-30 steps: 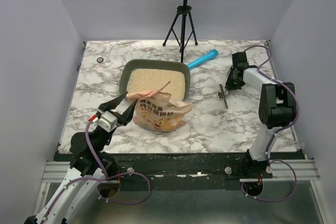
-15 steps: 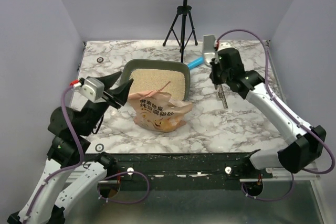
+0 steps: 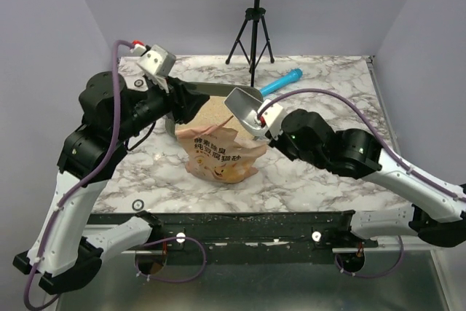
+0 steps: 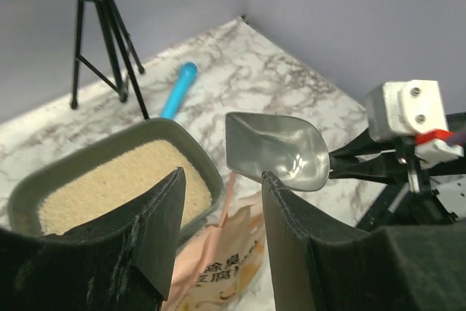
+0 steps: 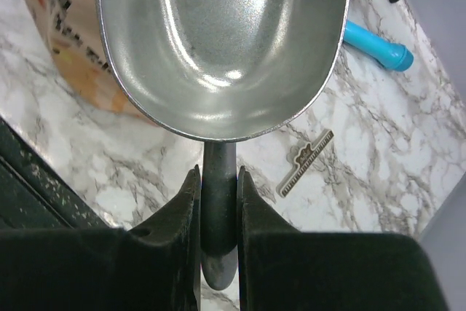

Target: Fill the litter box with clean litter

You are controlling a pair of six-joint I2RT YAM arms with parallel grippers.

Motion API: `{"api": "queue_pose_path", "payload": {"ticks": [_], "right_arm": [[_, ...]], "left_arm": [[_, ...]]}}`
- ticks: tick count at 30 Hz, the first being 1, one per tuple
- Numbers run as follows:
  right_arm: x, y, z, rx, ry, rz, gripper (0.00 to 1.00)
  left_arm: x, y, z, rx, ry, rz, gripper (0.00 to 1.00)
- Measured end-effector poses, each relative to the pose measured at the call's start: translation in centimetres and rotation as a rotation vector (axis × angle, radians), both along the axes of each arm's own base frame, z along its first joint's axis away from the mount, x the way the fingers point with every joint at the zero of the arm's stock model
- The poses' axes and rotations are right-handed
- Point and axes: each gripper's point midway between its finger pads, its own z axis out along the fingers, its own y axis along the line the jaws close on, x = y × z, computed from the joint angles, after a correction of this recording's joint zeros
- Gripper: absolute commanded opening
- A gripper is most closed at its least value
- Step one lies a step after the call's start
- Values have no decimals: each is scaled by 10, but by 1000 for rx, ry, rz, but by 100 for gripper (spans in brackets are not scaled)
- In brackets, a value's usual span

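A marble-patterned table seen from above, with two robot arms reaching over it. The litter box sits near the middle of the table, towards the back, holding a level bed of clean litter. An orange-pink printed bag lies against its near edge. The right gripper has its fingers clamped on the handle of a metal scoop (its shiny bowl shows bare metal), held in the air above the bag and the box's right end. The left gripper hovers over the box's left side with its fingers parted, holding nothing. A blue cylinder lies to the right of the box.
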Motion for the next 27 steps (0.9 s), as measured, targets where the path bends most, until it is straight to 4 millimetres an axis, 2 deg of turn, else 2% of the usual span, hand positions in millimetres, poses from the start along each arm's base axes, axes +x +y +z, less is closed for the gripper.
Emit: {"api": "queue_pose_path", "payload": {"ticks": [5, 8, 18, 27], "right_arm": [[-31, -9, 9, -61, -51, 96, 0], [-42, -15, 15, -85, -80, 126, 0], [-55, -10, 24, -160, -140, 178, 1], [-63, -1, 27, -169, -165, 213, 1]], "left_arm": [[0, -21, -26, 43, 153, -100, 50], [-9, -32, -43, 48, 240, -173, 50], [-24, -40, -45, -3, 317, -239, 51], [-25, -42, -66, 14, 373, -249, 53]]}}
